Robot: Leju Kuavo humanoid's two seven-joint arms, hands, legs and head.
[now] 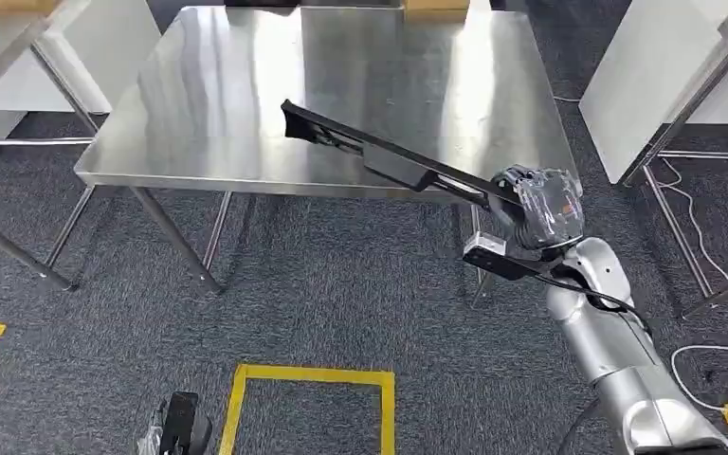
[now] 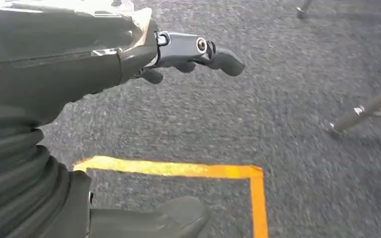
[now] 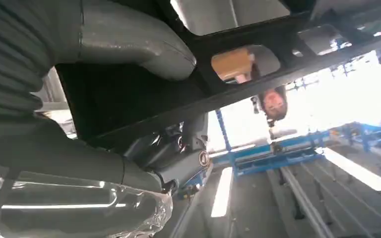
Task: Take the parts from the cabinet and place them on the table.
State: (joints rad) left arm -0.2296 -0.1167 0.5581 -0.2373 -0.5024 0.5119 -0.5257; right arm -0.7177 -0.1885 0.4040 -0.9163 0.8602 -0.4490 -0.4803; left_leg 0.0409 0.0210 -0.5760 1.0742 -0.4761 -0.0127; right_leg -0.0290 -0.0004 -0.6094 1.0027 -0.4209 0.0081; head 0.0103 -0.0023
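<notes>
Long black part (image 1: 379, 156): rigid, likely light plastic, gripped at one end by right hand (image 1: 540, 210), cantilevered over table (image 1: 246, 76); mid-length hold steadier. Left hand (image 2: 188, 54) empty, fingers loosely apart.

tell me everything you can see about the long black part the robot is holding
The long black part is a slim, matte black bar, plastic-looking, with a flared tip at its far end and a blocky section midway. The right robot hand grips its near end, with a thick grey thumb against it in the right wrist view. It slants up and left over the front edge of the steel table; whether it touches the tabletop cannot be told.
</notes>
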